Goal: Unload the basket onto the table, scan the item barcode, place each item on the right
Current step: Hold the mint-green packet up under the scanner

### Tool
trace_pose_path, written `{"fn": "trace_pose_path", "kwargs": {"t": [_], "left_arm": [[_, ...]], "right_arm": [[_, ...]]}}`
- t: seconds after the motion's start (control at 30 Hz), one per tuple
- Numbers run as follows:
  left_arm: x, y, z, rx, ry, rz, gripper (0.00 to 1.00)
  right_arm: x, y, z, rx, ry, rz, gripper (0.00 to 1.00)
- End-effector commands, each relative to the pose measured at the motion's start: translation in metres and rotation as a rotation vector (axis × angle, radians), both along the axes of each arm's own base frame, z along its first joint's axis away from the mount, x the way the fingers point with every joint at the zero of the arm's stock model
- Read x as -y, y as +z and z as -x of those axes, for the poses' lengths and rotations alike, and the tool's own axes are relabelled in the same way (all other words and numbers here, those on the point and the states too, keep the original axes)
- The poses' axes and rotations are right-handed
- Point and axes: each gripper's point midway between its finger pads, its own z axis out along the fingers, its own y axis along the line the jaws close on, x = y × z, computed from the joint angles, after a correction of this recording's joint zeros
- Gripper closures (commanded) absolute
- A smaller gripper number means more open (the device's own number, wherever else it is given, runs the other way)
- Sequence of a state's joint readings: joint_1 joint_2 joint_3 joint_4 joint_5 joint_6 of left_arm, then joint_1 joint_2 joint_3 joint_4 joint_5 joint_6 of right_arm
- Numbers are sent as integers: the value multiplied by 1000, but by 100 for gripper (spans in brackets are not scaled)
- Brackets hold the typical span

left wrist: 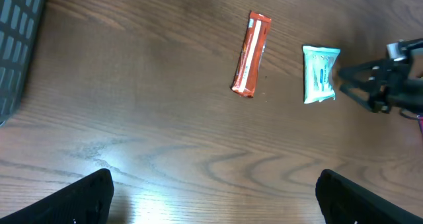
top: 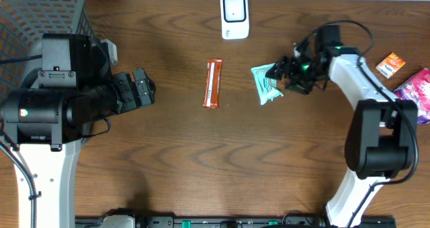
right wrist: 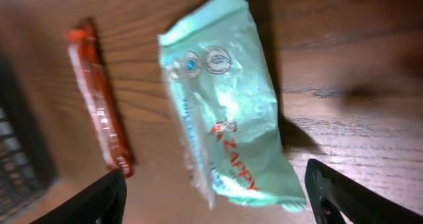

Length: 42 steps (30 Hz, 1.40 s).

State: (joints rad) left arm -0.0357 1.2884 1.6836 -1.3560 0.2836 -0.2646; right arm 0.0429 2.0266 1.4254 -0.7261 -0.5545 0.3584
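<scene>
A teal wipes packet [top: 267, 83] lies flat on the wooden table, right of centre. My right gripper [top: 285, 73] is open just to its right, the fingers apart on either side of the packet's near end and not touching it. In the right wrist view the packet [right wrist: 225, 98] fills the middle and the gripper [right wrist: 218, 204] holds nothing. A white barcode scanner [top: 234, 16] stands at the far edge. At the left, my left gripper [top: 144, 90] hangs wide open and empty over bare wood [left wrist: 218, 204].
An orange snack bar [top: 213, 84] lies left of the teal packet [left wrist: 320, 74]. A grey wire basket [top: 40, 13] stands at the back left. A small orange packet [top: 390, 65] and a pink packet [top: 418, 90] lie at the right edge.
</scene>
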Motion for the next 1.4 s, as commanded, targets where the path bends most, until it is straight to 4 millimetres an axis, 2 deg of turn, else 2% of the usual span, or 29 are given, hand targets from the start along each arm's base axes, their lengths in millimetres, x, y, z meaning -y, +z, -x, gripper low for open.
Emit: {"fn": "trace_pose_path", "kwargs": {"t": [0.0,0.2,0.27,0.3,0.33,0.43,0.53,0.67,0.83,0.93,1.07,1.23,1.37], "left_arm": [[1,5,-1,18,-13,-1,2],[1,5,-1,18,-13,-1,2],[1,5,-1,18,-13,-1,2],[1,5,-1,18,-13,-1,2],[1,5,-1,18,-13,-1,2],[1,5,-1,18,-13,-1,2],[1,5,-1,18,-13,-1,2],[1,5,-1,18,-13,-1,2],[1,5,-1,18,-13,-1,2],[1,5,-1,18,-13,-1,2],[1,5,-1,18,-13,-1,2],[1,5,-1,18,-13,-1,2],[1,5,-1,18,-13,-1,2]], "right_arm": [[-1,-32,7,-67,-5,78,23],[-9,-56,15,-131,4,80,53],[-8,-58,16,-136,4,81,73],[-8,-58,16,-136,4,80,88],[-10,-57,16,-137,2,68,99],[-25,-45,9,-111,16,-40,99],[-48,-17,-8,-43,35,-232,99],[-70,32,-48,70,4,-445,99],[-90,75,-94,225,-80,-550,99],[-97,94,-116,287,-172,-582,99],[-104,108,-137,369,-287,-582,99],[-108,107,-150,407,-406,-536,99],[-117,124,-163,464,-376,-551,99]]}}
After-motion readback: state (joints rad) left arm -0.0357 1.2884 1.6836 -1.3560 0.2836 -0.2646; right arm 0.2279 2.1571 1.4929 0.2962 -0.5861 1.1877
